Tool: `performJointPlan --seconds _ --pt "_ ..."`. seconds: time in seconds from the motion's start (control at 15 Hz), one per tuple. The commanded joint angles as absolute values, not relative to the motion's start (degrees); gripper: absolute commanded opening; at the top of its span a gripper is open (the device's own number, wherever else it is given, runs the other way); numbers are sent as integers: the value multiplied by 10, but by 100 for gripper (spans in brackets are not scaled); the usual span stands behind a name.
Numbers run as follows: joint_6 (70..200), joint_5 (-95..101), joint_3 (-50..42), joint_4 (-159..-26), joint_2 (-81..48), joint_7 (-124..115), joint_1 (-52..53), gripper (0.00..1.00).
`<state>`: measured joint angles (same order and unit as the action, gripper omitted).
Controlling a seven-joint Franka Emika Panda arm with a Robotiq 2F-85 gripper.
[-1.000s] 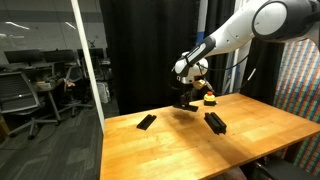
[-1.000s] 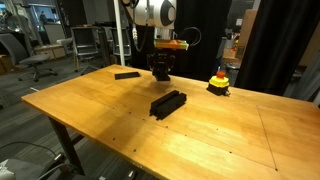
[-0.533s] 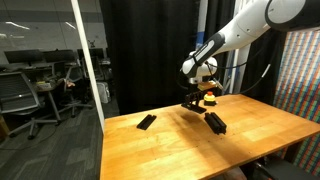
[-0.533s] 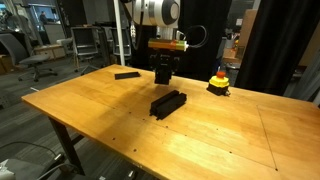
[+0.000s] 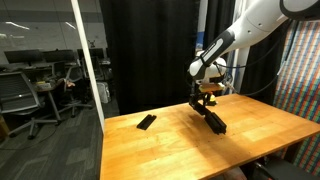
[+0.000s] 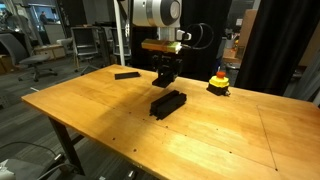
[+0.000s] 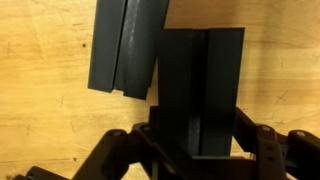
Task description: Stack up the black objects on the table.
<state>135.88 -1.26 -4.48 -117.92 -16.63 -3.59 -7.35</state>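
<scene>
My gripper is shut on a black bar and holds it in the air just above the table. A pile of black bars lies on the table below and just beside it; it also shows in an exterior view and at the upper left of the wrist view. Another single black bar lies apart, also seen in an exterior view. In the wrist view the gripper clamps the bar from both sides.
A small red-topped yellow object stands on the table near the pile. A black curtain hangs behind the table. A glass partition with a white post stands off the table's side.
The gripper has carried the held black bar sideways, away from the lone bar, until it hangs just beside the pile of bars. The bars on the table have not moved.
</scene>
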Motion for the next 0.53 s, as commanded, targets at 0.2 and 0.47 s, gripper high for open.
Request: performJointPlan --seconds 0.2,0.47 --pt "1380 23 -73 -1248 -114 -130 -52 46" --pt "1372 39 -79 -1268 -106 -155 -52 46"
